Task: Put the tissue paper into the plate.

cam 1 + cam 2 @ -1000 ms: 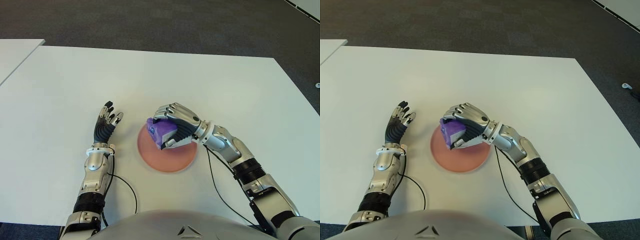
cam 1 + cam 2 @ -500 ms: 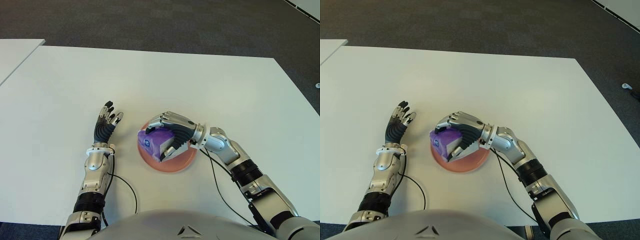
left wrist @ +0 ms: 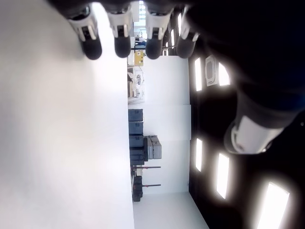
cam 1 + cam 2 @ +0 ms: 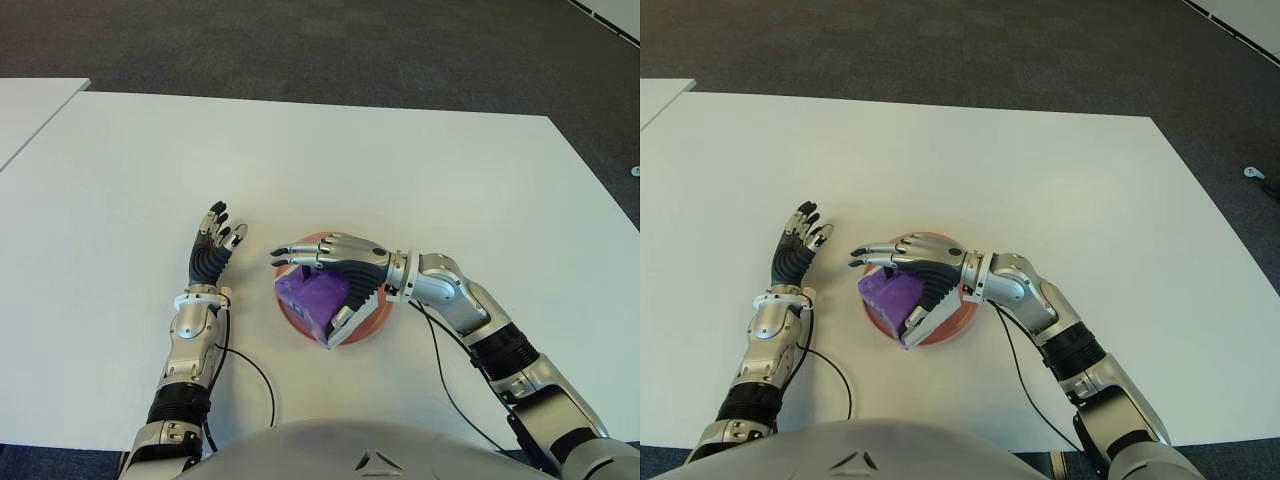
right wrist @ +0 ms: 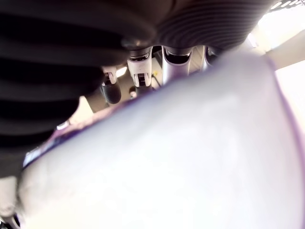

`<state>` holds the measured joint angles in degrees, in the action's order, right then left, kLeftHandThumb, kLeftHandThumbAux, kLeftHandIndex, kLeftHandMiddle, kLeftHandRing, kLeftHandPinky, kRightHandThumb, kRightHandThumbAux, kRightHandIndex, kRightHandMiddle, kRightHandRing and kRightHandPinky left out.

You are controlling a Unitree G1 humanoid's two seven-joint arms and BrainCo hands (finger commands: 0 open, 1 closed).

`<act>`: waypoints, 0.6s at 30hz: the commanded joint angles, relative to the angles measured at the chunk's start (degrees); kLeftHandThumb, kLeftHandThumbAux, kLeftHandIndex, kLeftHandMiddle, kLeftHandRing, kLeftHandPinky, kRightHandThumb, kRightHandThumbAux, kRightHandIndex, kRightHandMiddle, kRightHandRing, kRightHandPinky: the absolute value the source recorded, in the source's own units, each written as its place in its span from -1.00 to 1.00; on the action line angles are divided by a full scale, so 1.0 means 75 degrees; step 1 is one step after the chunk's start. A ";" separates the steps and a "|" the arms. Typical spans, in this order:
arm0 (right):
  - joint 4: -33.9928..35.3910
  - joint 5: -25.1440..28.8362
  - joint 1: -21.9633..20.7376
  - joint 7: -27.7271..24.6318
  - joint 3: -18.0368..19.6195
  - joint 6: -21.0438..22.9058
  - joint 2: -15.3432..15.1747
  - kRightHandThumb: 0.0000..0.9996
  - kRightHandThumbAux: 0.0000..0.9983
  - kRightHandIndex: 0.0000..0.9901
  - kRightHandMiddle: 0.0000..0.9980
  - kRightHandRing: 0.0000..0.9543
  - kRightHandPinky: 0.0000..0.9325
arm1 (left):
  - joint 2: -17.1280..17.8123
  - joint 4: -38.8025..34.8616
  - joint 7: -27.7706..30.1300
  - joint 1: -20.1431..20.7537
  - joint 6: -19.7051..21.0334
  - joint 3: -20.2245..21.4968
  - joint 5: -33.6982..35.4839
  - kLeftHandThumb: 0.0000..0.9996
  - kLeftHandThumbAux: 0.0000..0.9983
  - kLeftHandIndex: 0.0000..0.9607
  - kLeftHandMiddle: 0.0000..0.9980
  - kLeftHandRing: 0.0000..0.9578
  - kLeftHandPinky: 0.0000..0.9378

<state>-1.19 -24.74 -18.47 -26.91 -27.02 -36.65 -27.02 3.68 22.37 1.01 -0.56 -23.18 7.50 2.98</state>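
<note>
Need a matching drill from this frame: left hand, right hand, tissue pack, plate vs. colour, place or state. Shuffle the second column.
Things:
1. left hand
2. right hand
3. tissue pack
4. plate

Descriptions:
A. pink, round, on the white table
B. purple, sitting in the plate
C. fingers stretched out over the pack
D. fingers open, holding nothing, to the left of the plate

Pairs: 1-D, 2-C, 3-B, 4-A

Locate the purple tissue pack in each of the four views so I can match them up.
Left eye view: tissue pack on the pink plate, under the right hand.
Right eye view: same place, below centre.
Left wrist view: not in it.
Right wrist view: fills the frame.
Shared landmark: the right hand's fingers.
</note>
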 commanded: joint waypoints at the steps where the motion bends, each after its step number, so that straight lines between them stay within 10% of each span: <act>1: 0.0159 -0.0510 0.0162 -0.0064 0.0002 0.0165 -0.0169 -0.99 -0.04 -0.98 -0.97 -0.98 -0.99 | -0.0007 0.0150 0.0027 -0.0046 0.0245 -0.0059 -0.0043 -1.00 0.15 -0.99 -1.00 -1.00 -1.00; 18: 0.0671 -0.1604 0.0624 0.1218 0.0498 0.0312 0.0008 -0.95 -0.42 -1.00 -1.00 -1.00 -1.00 | 0.0036 0.0241 0.0095 -0.0061 0.0028 -0.0062 -0.0110 -1.00 0.18 -1.00 -1.00 -1.00 -1.00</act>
<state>3.90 -35.20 -14.64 -19.68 -24.03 -34.69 -27.20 3.73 22.70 1.01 -0.39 -23.59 7.46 2.31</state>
